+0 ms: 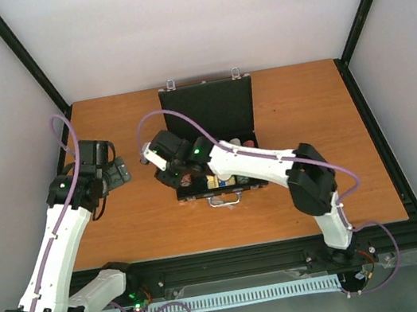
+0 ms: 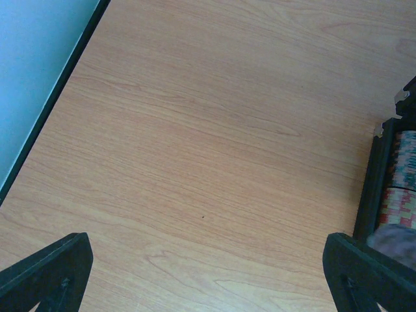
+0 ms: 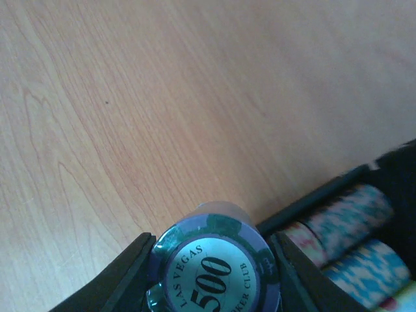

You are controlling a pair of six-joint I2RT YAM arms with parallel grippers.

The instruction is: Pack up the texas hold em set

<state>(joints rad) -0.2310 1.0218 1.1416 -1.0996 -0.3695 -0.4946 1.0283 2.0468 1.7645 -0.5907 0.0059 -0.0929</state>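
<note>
My right gripper (image 3: 213, 283) clamps a purple chip stack (image 3: 209, 224) at the left end of the open case (image 1: 209, 111), which sits mid-desk (image 1: 313, 105) toward the far edge. I should line the stack up over a free slot before letting go. My left gripper (image 2: 205, 276) gapes wide, holding nothing.

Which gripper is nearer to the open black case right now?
Right. The right gripper is at the left edge of the black case in the top view, gripping a purple chip stack. The left gripper hangs open over the table further left, apart from it.
</note>
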